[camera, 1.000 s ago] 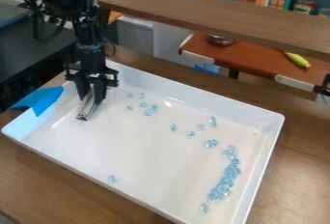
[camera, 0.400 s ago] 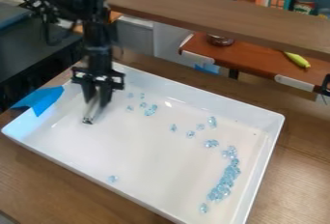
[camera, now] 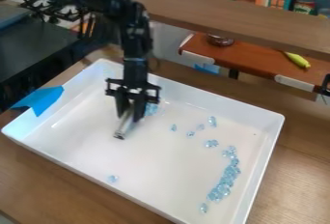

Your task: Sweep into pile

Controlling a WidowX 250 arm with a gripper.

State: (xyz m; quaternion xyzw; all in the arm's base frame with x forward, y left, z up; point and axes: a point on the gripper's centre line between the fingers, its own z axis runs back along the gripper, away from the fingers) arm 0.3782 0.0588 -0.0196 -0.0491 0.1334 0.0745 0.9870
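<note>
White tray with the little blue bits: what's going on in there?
A robot's black gripper is holding a silvery bar down inside the white tray, apparently to sweep the bits together. Many blue bits lie in a curved band toward the picture's right, while others are scattered, so they aren't one pile yet.

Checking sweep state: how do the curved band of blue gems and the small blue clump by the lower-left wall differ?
- Size: the curved band holds many gems; the small clump is one or a few, can't tell.
- Shape: the curved band is long and bowed; the small clump is compact.
- Place: the curved band runs beside the right wall; the small clump sits alone.
Shared: translucent blue, on the white tray.
</note>
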